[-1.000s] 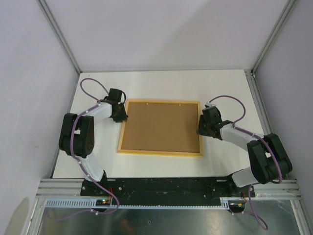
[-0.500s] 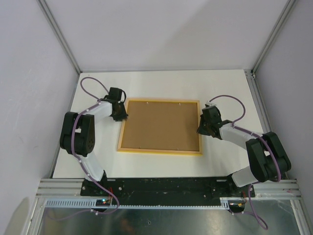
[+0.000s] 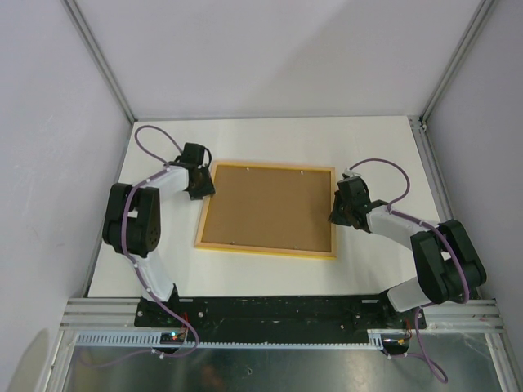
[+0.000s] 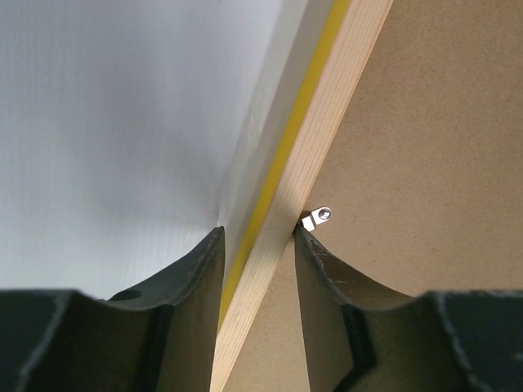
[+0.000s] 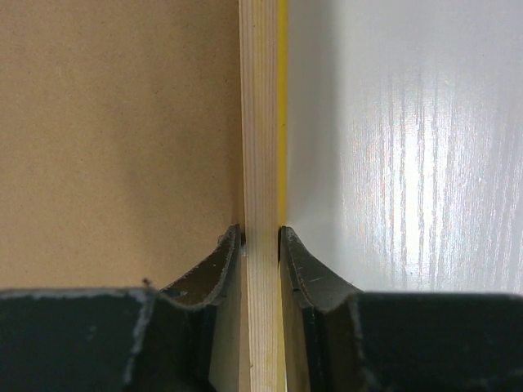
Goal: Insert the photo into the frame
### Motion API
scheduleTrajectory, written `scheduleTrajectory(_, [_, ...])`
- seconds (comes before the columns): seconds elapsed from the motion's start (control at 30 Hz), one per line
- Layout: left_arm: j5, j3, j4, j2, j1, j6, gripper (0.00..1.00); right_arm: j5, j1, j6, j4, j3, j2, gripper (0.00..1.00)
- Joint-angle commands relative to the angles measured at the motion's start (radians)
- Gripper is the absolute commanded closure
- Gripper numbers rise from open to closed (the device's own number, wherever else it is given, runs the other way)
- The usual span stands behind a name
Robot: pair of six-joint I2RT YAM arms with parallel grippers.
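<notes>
The frame (image 3: 274, 167) lies face down in the middle of the table (image 3: 368, 147), backing board (image 3: 270, 208) up; the photo is not visible. The frame looks light, stiff and thin, so it is best held by opposite side rails, where the left fingers (image 4: 200, 269) stand open around it and the right fingers (image 5: 204, 273) pinch it.

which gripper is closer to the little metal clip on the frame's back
Left. The left gripper is open around the frame edge beside the clip; the right gripper holds the opposite edge.
</notes>
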Motion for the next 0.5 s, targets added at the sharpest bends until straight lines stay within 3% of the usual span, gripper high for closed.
scheduleTrajectory(0.0, [0.012, 0.009, 0.023, 0.046, -0.005, -0.012, 0.55, -0.018, 0.001, -0.014, -0.004, 0.022, 0.014, 0.95])
scheduleTrajectory(0.47, [0.038, 0.016, 0.043, 0.068, -0.005, 0.009, 0.48, -0.023, 0.002, -0.016, -0.002, 0.022, 0.018, 0.95])
